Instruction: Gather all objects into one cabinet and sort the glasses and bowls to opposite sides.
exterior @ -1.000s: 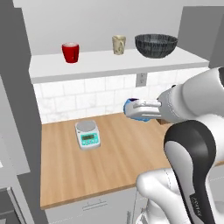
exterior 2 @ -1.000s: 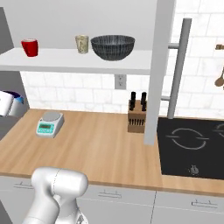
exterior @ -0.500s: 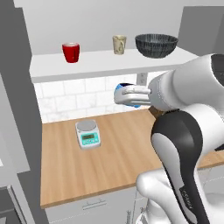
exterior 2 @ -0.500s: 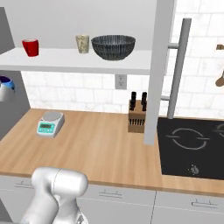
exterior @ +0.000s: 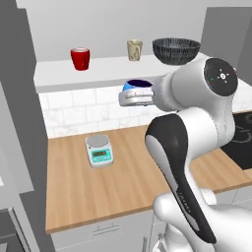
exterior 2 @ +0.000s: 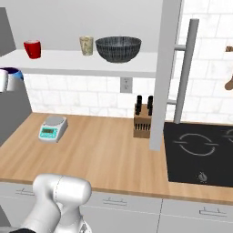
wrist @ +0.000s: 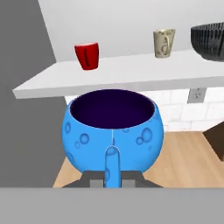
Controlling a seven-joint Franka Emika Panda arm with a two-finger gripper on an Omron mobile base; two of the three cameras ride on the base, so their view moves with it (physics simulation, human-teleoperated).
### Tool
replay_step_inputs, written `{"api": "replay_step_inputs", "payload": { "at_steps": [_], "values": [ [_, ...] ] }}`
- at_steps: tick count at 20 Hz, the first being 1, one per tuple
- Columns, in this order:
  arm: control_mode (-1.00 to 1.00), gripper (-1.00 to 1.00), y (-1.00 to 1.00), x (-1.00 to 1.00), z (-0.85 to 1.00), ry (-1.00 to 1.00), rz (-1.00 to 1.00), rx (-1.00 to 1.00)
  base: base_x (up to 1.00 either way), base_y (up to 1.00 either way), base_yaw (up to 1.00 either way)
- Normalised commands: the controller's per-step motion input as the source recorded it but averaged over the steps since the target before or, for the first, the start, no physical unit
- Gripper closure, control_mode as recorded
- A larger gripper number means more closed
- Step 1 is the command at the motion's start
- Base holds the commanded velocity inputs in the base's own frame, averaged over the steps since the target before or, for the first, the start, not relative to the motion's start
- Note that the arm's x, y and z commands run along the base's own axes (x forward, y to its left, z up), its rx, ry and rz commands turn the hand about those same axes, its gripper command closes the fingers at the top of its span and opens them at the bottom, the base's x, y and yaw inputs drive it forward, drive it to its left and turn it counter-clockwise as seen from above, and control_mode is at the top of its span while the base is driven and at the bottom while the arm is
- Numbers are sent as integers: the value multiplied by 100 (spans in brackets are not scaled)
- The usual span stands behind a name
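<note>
The small blue bowl (exterior: 137,86) hangs in the air just below the front edge of the cabinet's white shelf (exterior: 98,70), upright, with my gripper (exterior: 129,97) shut on its side. In the hand view the blue bowl (wrist: 113,127) sits close ahead, its handle on the near side. On the shelf stand the red cup (exterior: 79,58) at the left, the beige cup (exterior: 134,49) in the middle and the dark ribbed bowl (exterior: 175,50) at the right. In the right base view the blue bowl (exterior 2: 13,74) shows at the far left edge.
A white-and-teal scale (exterior: 99,150) sits on the wooden counter (exterior: 113,187) under the bowl. A knife block (exterior 2: 143,122) stands by the wall, and a black cooktop (exterior 2: 200,152) lies to the right. A grey cabinet side panel (exterior 2: 163,73) hangs beside a vertical bar.
The arm has lifted the blue bowl upward and a little to the left, from mid-height over the counter to just under the shelf edge. The cups and dark bowl have stayed put.
</note>
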Motion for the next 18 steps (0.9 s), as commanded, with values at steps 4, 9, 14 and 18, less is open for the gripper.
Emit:
{"api": "replay_step_inputs", "payload": {
  "at_steps": [4,9,14,18],
  "values": [
    [-100,100,1,18,3,-14,0,-11,0,0,0],
    [-100,100,0,0,27,-3,0,-3,0,0,0],
    [-100,100,-1,0,31,0,0,0,0,0,0],
    [-100,100,-16,24,5,0,3,-1,0,0,0]
  ]
}}
